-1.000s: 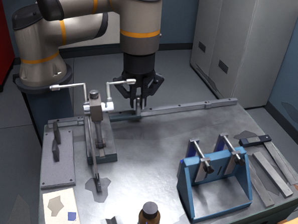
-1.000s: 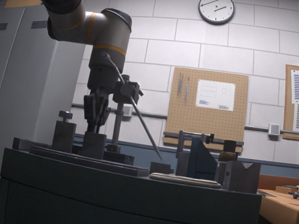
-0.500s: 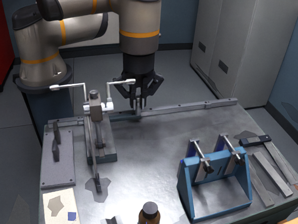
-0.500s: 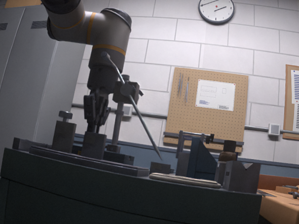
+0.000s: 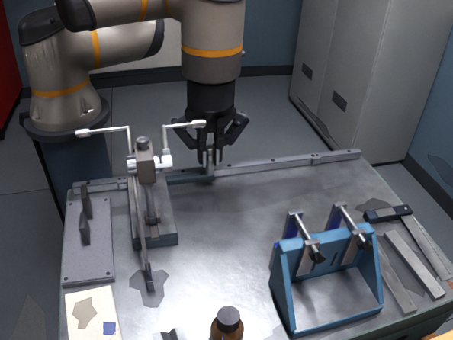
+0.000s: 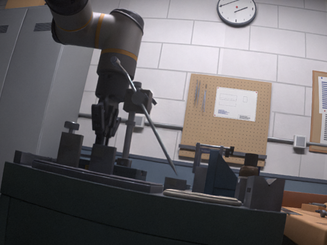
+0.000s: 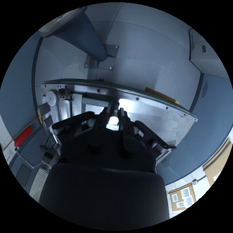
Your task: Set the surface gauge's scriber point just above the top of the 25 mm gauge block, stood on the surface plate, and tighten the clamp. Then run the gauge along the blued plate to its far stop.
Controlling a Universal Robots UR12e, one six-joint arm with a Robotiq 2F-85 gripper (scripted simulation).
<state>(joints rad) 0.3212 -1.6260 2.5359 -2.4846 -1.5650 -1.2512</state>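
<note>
At the far left of the surface plate the surface gauge (image 5: 146, 198) stands on its dark base, with its clamp block (image 5: 145, 162) high on the post and its long scriber (image 6: 155, 133) sloping down to a point near the front. Just to the right of the gauge, by the far rail, I hold the end of the surface gauge's arm (image 5: 209, 162) in my closed gripper (image 5: 209, 154). The gauge block rests on the plate by the scriber's point. The blued plate cannot be told apart in these frames.
A long rail (image 5: 282, 162) runs along the plate's far edge right behind my fingers. A grey tray (image 5: 88, 240) with two small blocks lies at the left. A blue fixture (image 5: 330, 267) stands front right, with steel rules (image 5: 413, 259) beyond and a brown bottle (image 5: 227, 324) at the front.
</note>
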